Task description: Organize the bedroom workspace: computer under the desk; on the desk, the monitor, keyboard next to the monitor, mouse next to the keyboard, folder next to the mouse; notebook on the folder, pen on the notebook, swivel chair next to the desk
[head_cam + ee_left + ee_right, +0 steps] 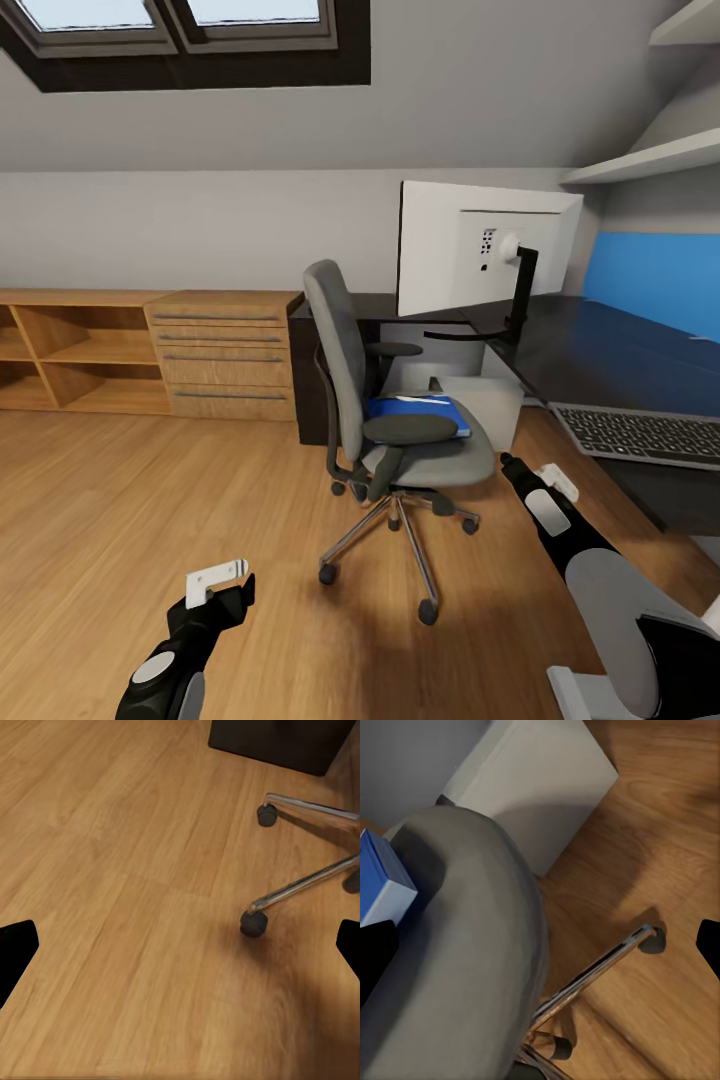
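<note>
Reaching for the folder [420, 412] looks like the step in hand: bright blue, flat on the seat of the swivel chair [395, 420], part hidden behind the near armrest. Right hand [540, 477] close beside the seat's front edge, above the floor, pads spread wide in the right wrist view, empty. Best to come over the seat from the front, clear of the armrest, and pinch the folder's white page edge [386, 900] rather than press down, since castors may let the chair roll. Left hand [222, 578] low over the wood floor [130, 500], also spread and empty.

Black worktop [600, 350] at right, keyboard [640, 435] at its near edge, monitor [480, 255] further back, white rear showing. Blue panel behind. Light tower [529, 784] beneath. Sloped ceiling, skylights, low wooden cabinets [140, 350] along the wall.
</note>
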`<state>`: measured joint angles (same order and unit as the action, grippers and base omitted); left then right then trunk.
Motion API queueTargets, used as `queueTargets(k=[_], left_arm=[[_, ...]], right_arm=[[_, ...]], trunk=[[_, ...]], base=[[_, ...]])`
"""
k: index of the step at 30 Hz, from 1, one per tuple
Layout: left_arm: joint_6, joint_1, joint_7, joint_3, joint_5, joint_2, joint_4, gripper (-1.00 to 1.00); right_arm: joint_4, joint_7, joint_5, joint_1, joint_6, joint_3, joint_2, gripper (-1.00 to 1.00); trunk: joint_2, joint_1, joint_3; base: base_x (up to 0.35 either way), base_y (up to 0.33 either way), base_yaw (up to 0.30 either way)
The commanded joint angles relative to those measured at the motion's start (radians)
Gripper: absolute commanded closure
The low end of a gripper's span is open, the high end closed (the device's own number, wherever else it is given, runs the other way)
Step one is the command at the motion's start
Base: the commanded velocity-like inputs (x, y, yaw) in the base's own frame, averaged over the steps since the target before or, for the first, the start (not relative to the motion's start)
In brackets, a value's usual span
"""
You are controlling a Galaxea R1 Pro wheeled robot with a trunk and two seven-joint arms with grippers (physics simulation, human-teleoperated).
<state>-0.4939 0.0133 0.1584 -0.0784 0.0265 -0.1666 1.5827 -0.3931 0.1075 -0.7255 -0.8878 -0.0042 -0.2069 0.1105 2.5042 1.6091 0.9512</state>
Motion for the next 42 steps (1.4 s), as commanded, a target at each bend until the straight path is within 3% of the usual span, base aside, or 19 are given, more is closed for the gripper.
queueTargets(k=[1,42], left_arm=[[-0.005,0.001,0.003,0.000,0.003,0.000,0.001,-1.00],[-0.003,0.001,0.003,0.000,0.004,0.001,-0.016,-1.00]], right_arm=[[-0.001,0.003,-0.010,0.000,0.000,0.001,0.000,-1.00],[-0.001,0.003,-0.014,0.000,-0.001,-0.021,0.014,-1.00]], trunk=[[0.000,0.000,0.001],[0.000,0.000,0.001]], base=[[0.106,0.000,0.000],[0.128,0.000,0.000]])
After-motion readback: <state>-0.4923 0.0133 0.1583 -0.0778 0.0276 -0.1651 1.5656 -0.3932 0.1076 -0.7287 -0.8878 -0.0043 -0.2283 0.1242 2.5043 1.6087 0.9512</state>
